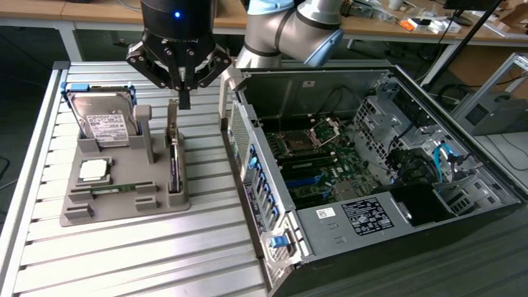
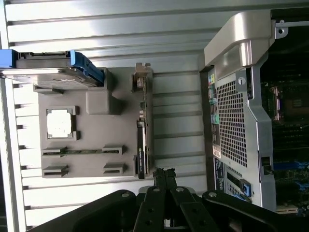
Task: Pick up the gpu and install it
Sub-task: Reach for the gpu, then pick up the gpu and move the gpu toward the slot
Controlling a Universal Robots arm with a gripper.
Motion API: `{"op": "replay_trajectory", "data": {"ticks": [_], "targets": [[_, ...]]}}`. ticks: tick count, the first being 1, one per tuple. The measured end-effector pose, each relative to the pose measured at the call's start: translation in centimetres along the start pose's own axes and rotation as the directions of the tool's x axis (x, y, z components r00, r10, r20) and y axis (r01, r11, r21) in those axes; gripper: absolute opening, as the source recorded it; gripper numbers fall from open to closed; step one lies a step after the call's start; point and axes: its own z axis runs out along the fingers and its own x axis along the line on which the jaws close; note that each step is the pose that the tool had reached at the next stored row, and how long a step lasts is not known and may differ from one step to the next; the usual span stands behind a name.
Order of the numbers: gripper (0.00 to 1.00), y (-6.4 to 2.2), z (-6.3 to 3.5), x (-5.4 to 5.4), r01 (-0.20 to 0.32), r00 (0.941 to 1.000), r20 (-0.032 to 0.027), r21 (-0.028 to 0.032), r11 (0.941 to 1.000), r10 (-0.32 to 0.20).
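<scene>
In the exterior view, the end effector (image 1: 183, 98) hangs above the grey fixture (image 1: 123, 207) with its two dark fingers pressed together and nothing between them. It sits at about 12 o'clock from the gpu (image 1: 174, 164). The gpu stands on edge in a slot along the fixture's 3 o'clock side, its silver bracket upright at the far end. The fingertips seem to be clear of the card, though this angle makes the gap hard to judge.

In the wrist view the closed end effector (image 2: 164, 175) points down just beside the gpu (image 2: 141, 145), near its dark end.

In the exterior view, the hard drive (image 1: 103, 120) leans in its cradle at the fixture's 11 o'clock. The processor chip (image 1: 93, 170) lies at 9 o'clock and the memory stick (image 1: 123, 187) just below it. The open computer case (image 1: 371, 167) lies at 3 o'clock from the fixture with its board exposed. Both rest on the slatted table (image 1: 140, 266).
</scene>
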Motion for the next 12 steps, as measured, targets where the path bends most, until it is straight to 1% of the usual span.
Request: {"op": "replay_trajectory", "data": {"ticks": [12], "targets": [[0.11,0.0,0.0,0.01,0.0,1.0,0.0,0.0,1.0,0.0]]}}
